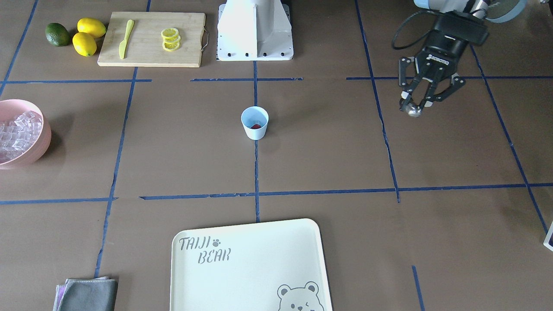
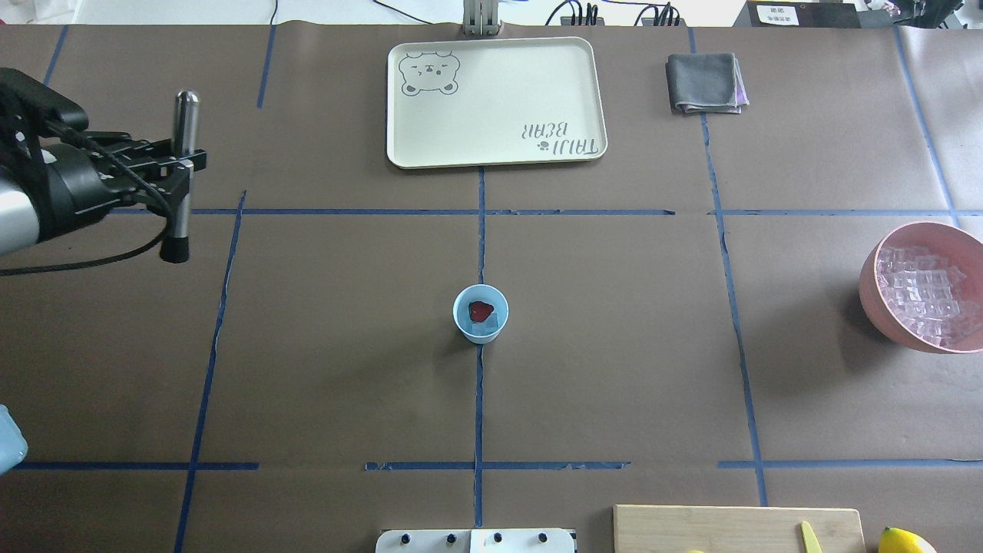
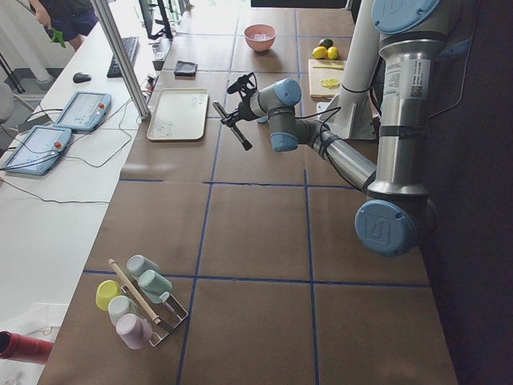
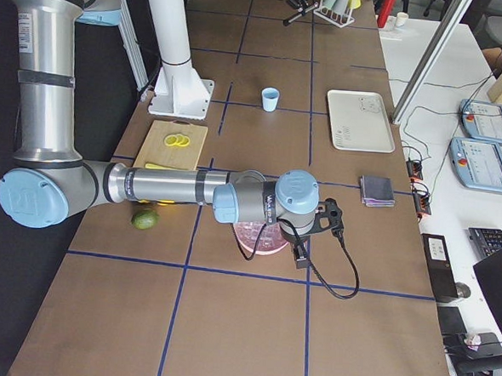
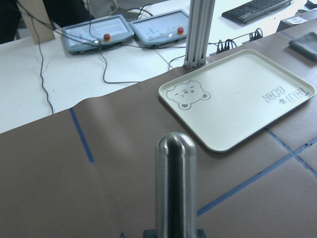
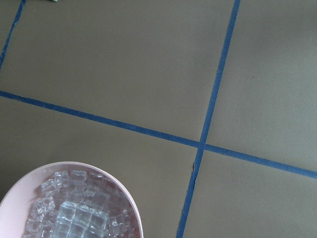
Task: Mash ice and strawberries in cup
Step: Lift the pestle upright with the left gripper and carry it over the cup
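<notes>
The light blue cup (image 1: 255, 129) stands at the table's middle, also in the overhead view (image 2: 463, 322). A red strawberry (image 2: 481, 310) lies inside it with a bit of ice beside it. The heap of ice cubes (image 2: 921, 296) fills the pink bowl (image 1: 41, 147), also in the right wrist view (image 6: 74, 213). My left gripper (image 2: 183, 163) is shut on a steel muddler with a black tip (image 2: 176, 250), held above the table well to the cup's left; its rod shows in the left wrist view (image 5: 176, 183). My right gripper (image 4: 295, 242) hovers by the pink bowl; it is open.
A pale tray (image 2: 495, 100) lies at the far side and a grey cloth (image 2: 705, 83) to its right. A cutting board (image 1: 151, 39) with a yellow knife and lemon slices, two lemons (image 1: 88, 35) and a green fruit (image 1: 57, 34) sit near the robot base (image 1: 255, 30).
</notes>
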### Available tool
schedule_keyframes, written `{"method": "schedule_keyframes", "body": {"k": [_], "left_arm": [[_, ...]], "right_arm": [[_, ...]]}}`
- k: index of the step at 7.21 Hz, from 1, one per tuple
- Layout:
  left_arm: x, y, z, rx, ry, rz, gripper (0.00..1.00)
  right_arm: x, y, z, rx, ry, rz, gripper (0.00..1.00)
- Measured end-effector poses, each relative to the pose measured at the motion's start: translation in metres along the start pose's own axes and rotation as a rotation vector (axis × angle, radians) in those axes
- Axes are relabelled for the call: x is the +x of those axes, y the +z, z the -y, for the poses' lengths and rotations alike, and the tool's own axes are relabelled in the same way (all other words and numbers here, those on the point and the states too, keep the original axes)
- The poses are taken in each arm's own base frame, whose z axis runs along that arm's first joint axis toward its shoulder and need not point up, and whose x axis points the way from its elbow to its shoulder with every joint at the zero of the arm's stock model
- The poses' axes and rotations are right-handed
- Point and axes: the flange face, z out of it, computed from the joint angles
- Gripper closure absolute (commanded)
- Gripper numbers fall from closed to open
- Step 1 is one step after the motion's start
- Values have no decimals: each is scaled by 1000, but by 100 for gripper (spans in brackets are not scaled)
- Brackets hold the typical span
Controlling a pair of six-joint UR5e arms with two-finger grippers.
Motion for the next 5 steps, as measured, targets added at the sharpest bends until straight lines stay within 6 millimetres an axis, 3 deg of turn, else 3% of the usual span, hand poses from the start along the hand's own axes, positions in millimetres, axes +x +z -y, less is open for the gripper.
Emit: {"method": "schedule_keyframes", "body": {"k": [3, 5], "left_arm": [[86, -8, -2, 286, -114, -126, 100], [153, -9, -31, 380, -138, -182, 100]], "right_arm": [[2, 1, -1, -4, 4, -1, 1], [3, 2, -2, -6, 7, -1, 1]]}}
